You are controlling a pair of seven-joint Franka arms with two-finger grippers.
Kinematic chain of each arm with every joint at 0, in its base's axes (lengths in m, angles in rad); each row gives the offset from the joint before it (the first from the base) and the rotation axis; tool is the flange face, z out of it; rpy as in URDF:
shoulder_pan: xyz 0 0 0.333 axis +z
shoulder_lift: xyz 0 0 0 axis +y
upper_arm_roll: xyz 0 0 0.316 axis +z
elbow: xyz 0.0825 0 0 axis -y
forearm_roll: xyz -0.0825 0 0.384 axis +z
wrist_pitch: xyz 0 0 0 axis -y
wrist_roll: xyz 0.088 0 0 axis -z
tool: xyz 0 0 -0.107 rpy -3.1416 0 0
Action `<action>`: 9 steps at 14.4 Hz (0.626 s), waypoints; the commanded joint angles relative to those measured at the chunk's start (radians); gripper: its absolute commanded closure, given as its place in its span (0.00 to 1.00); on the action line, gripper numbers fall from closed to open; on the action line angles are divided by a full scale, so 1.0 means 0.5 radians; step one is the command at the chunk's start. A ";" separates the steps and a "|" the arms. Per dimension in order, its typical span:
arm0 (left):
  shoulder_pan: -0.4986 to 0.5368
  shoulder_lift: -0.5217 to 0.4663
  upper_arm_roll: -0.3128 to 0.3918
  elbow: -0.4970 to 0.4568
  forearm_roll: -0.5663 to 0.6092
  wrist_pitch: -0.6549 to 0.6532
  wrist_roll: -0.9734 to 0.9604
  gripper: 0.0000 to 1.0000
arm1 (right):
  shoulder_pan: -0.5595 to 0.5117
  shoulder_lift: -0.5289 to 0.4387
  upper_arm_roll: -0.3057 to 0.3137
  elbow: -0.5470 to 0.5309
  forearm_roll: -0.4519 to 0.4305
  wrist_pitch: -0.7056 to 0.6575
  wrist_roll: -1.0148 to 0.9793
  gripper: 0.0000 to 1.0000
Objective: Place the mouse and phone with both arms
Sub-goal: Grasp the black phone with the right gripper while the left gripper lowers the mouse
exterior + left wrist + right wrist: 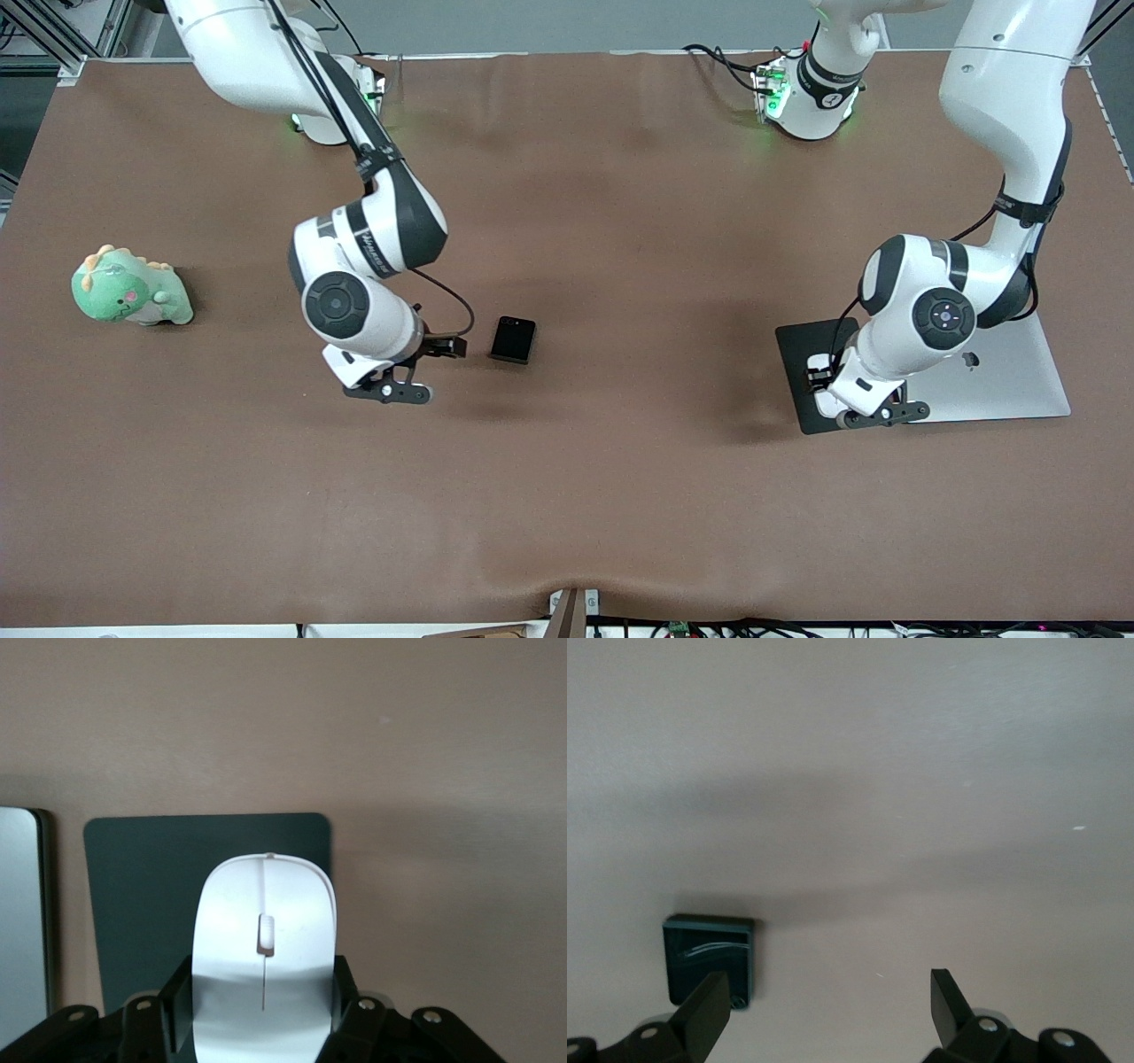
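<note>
The white mouse [264, 948], with a thin grey line down its top, sits between the fingers of my left gripper [264, 1010], which is shut on its sides. In the front view the left gripper [819, 383] hangs low over a dark grey pad [797, 350] at the left arm's end of the table. The black phone [514, 339] lies flat on the table near the middle. My right gripper [432, 356] is open just beside the phone. In the right wrist view the phone [709, 957] lies next to one finger [704, 1014], outside the gap, and nothing is between the jaws.
The dark pad [151, 895] lies against a silver closed laptop [1010, 372] at the left arm's end. A green plush dinosaur [131, 288] stands toward the right arm's end. The table is covered in brown cloth [620, 496].
</note>
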 commanded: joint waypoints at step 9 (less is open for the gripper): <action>0.154 0.069 -0.027 -0.217 0.047 0.343 0.207 0.60 | 0.197 0.311 -0.019 0.030 0.177 0.411 0.115 0.00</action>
